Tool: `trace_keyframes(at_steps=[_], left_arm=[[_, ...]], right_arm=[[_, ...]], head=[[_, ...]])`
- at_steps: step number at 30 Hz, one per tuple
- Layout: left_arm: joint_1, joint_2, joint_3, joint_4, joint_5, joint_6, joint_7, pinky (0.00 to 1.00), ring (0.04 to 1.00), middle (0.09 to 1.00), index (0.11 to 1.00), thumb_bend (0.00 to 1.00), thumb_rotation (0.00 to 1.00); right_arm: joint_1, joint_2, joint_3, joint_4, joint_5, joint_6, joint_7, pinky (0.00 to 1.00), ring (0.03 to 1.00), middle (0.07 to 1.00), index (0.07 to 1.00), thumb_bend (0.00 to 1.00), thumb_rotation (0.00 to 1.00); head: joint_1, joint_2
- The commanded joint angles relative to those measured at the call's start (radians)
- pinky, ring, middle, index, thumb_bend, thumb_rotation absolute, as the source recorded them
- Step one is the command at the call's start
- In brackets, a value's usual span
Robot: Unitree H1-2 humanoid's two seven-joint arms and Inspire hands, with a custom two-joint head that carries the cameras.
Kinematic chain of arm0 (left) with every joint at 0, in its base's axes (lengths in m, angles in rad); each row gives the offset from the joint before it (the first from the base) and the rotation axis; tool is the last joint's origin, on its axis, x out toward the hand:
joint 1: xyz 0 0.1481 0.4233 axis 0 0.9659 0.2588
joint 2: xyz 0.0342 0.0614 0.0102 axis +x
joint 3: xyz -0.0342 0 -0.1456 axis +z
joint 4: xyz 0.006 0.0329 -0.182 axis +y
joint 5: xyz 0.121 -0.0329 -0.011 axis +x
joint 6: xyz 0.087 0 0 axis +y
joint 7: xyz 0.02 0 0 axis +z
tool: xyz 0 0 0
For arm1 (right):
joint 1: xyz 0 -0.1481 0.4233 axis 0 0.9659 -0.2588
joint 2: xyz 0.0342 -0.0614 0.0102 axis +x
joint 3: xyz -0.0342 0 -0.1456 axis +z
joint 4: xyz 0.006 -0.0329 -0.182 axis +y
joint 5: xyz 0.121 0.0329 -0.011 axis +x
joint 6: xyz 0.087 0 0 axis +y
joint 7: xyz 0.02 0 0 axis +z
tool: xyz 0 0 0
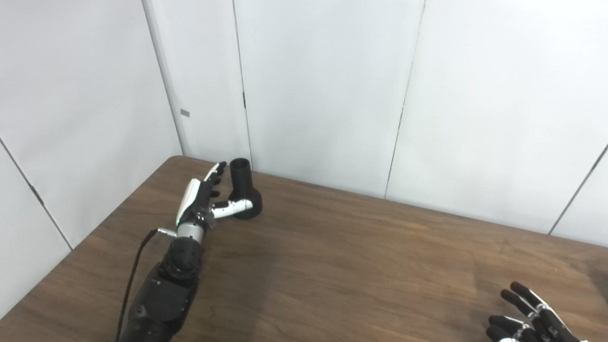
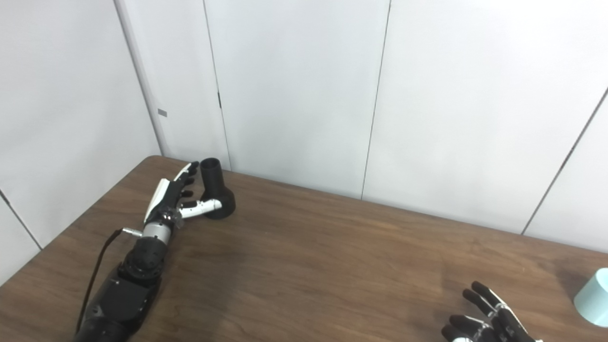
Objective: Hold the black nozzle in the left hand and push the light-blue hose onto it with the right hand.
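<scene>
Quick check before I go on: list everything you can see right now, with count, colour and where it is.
Nozzle: one, black, standing on its wide base at the far left of the table, narrow open end up.
Hose: one, light blue, at the right edge of the right eye view, only partly in frame; not seen in the left eye view.
Table: one, dark brown wood grain, filling the lower half.
Wall panels: white, behind the table.
Left hand: one, black and white, open, beside the nozzle with the thumb at its base; not closed on it.
Right hand: one, black, open, fingers spread, low at the right, holding nothing.
</scene>
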Motion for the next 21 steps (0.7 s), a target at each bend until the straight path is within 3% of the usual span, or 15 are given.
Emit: trace_keyframes(at_steps=[1, 4, 11, 13, 16, 21], left_arm=[[-0.031, 0.033, 0.0, -0.012, 0.012, -0.04, 0.016, 0.79, 0.878, 0.911, 0.908, 0.93, 0.29], [-0.034, 0.032, -0.004, 0.003, 0.014, -0.061, 0.022, 0.81, 0.874, 0.897, 0.893, 0.93, 0.29], [-0.051, 0.024, -0.006, 0.03, 0.012, -0.091, 0.033, 0.81, 0.873, 0.875, 0.863, 0.91, 0.26], [-0.06, 0.025, -0.011, 0.044, 0.017, -0.099, 0.036, 0.83, 0.879, 0.872, 0.863, 0.92, 0.27], [-0.074, 0.023, -0.013, 0.061, 0.009, -0.104, 0.032, 0.85, 0.888, 0.872, 0.865, 0.93, 0.27], [-0.097, 0.02, -0.017, 0.086, 0.008, -0.09, 0.033, 0.85, 0.891, 0.877, 0.869, 0.92, 0.26]], right_arm=[[-0.019, 0.006, -0.003, -0.045, -0.004, -0.004, -0.008, 0.65, 0.597, 0.827, 0.808, 0.57, 0.0], [-0.017, 0.011, -0.003, -0.052, -0.002, -0.002, -0.015, 0.7, 0.6, 0.826, 0.814, 0.55, 0.0], [-0.015, 0.017, 0.014, -0.087, -0.043, 0.019, -0.026, 0.68, 0.614, 0.839, 0.825, 0.55, 0.0], [-0.013, 0.017, 0.02, -0.1, -0.053, 0.024, -0.026, 0.59, 0.66, 0.887, 0.857, 0.5, 0.0], [-0.01, 0.01, 0.023, -0.09, -0.049, -0.014, -0.012, 0.56, 0.704, 0.911, 0.868, 0.48, 0.0], [-0.002, 0.005, 0.027, -0.088, -0.065, -0.056, -0.004, 0.58, 0.672, 0.894, 0.861, 0.49, 0.0]], head=[[-0.002, 0.002], [-0.007, 0.006], [-0.019, 0.007], [-0.022, 0.008], [-0.026, 0.009], [-0.033, 0.014]])
